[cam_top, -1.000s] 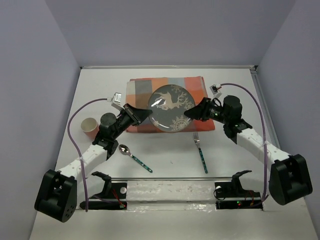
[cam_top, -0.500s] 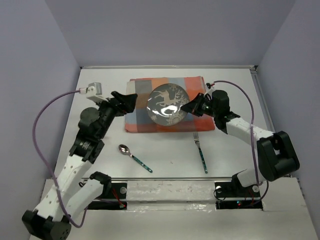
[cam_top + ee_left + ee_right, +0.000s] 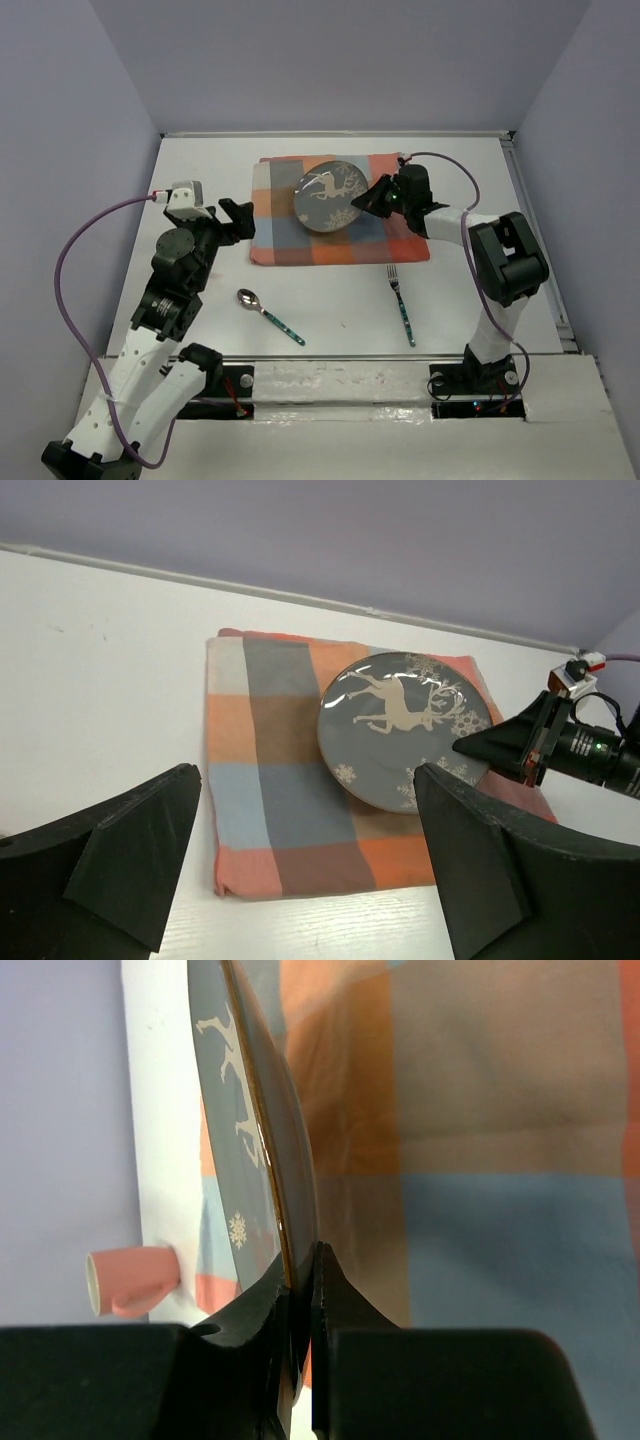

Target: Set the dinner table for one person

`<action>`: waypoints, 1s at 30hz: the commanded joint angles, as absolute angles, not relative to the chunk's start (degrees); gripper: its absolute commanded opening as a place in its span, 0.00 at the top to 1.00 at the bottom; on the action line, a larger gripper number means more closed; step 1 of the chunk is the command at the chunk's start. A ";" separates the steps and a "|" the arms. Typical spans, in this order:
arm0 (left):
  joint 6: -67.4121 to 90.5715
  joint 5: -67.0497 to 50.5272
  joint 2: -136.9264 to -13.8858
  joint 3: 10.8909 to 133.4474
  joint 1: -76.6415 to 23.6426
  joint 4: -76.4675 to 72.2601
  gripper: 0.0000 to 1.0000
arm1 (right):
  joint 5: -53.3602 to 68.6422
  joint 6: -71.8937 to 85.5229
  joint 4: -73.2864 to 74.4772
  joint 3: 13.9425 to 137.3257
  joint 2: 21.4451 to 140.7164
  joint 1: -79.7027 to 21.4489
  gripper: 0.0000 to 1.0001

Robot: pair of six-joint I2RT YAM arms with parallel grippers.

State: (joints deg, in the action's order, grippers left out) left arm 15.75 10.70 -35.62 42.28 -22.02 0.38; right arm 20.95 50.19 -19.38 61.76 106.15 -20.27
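Reindeer plate (image 3: 326, 196) tilted over checked cloth (image 3: 290, 235), spoon (image 3: 272, 318), fork (image 3: 402, 305), apparently pink cup (image 3: 130, 1280).

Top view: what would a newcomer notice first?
The grey reindeer plate, pinched at its right rim by the right gripper over the checked cloth at the far middle of the white table. Next, the left gripper, jaws wide open, beside the cloth's left edge. A spoon and fork lie nearer the arms.

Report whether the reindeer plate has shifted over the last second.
Yes. The plate, pinched by the right pincer, has moved toward the checked cloth's far edge and slightly left in the top view.
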 commanded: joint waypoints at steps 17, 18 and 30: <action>13.18 10.55 -35.33 42.19 -21.71 -1.23 0.01 | 21.71 51.42 -26.55 66.88 113.73 -20.39 0.64; 13.18 10.55 -35.25 42.19 -21.62 -1.23 0.01 | 21.45 50.72 -25.41 66.62 113.56 -20.39 0.56; 13.45 10.46 -34.28 42.28 -21.62 -1.41 0.01 | 10.91 37.27 -10.55 64.16 105.67 -20.39 0.18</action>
State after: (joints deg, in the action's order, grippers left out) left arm 14.41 10.55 -35.38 41.69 -22.00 1.10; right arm 16.60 43.70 -13.85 64.31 112.62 -20.34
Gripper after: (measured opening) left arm 0.989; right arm 0.784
